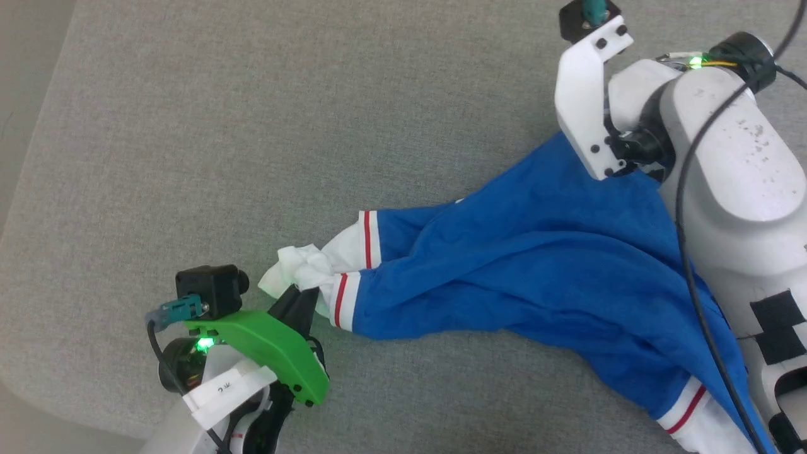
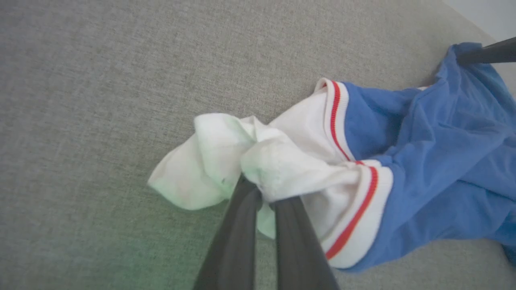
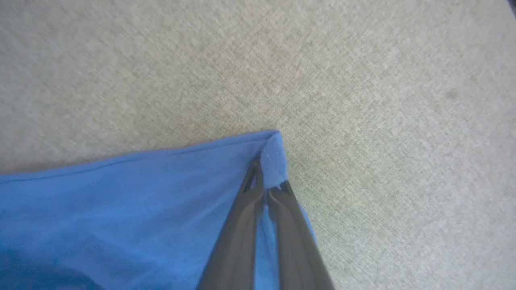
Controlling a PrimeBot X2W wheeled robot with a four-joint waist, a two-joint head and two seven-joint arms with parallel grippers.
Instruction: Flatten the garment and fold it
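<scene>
The garment (image 1: 536,265), a bright blue shirt with white sleeves and red-and-white trim, lies bunched and stretched across the grey surface from lower left to upper right. My left gripper (image 1: 302,299) is shut on the crumpled white sleeve end (image 2: 225,157); its dark fingers (image 2: 242,225) pinch the cloth from below. My right gripper (image 3: 267,186) is shut on a blue corner of the garment (image 3: 272,157), with the cloth folded over the fingertips. In the head view the right wrist (image 1: 605,126) hides that grip. A second white sleeve with red stripe (image 1: 687,407) lies at the lower right.
A grey fabric-covered surface (image 1: 252,126) spreads wide at the upper left, with its rounded edge (image 1: 38,378) along the left and lower left. My right forearm (image 1: 737,189) and its black cable cross over the garment's right side.
</scene>
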